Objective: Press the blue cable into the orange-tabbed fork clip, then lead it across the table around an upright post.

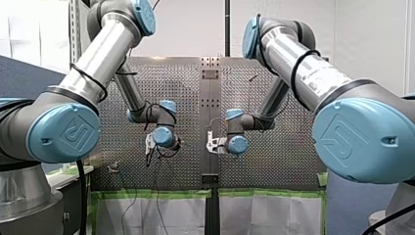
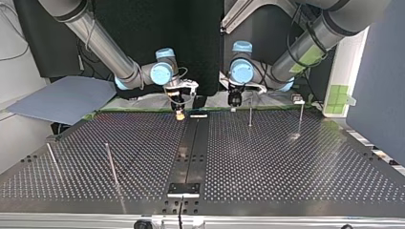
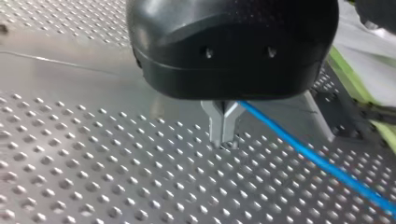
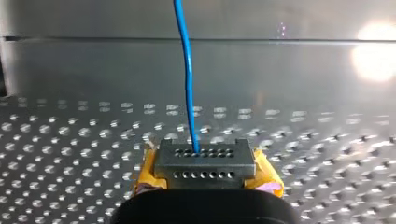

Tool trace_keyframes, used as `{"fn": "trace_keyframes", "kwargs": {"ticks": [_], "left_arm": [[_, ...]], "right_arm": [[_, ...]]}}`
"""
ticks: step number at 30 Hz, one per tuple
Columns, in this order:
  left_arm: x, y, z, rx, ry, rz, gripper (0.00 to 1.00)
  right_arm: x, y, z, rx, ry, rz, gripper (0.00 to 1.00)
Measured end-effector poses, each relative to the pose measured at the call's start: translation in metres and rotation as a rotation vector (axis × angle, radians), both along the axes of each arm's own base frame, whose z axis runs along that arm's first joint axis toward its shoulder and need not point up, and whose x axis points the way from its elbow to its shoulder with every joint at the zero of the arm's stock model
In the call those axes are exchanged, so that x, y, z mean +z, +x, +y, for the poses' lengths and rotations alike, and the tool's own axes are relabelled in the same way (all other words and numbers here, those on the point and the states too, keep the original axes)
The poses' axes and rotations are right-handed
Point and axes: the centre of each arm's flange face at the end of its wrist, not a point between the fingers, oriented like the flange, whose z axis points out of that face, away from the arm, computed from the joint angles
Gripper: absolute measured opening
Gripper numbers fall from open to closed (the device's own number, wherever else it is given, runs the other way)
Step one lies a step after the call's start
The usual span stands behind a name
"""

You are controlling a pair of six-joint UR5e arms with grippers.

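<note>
The blue cable (image 3: pixel 317 161) is thin, light and springy. It will likely bend wherever it is led and slip through a loose pinch, so it is best held close to the stretch being pressed, with the other tool drawing it taut. My left tool (image 3: pixel 223 136) has its metal fingers pinched together, and the cable runs out from right beside them, so it looks held there. My right tool (image 4: pixel 204 163), yellow-padded, is closed as well, with the cable rising from its grey tips over the table (image 4: pixel 70 186). Both tools sit at the upper middle of the top view, near an upright post (image 2: pixel 250 113). I cannot pick out the orange-tabbed fork clip in any view. The cable between the tools is too fine to trace in the wide views.
</note>
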Motion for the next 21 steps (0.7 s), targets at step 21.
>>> {"fn": "trace_keyframes", "kwargs": {"ticks": [21], "left_arm": [[0.109, 0.000, -0.018, 0.009, -0.088, -0.133, 0.00]], "right_arm": [[0.116, 0.004, 0.009, 0.013, -0.052, -0.050, 0.00]]}}
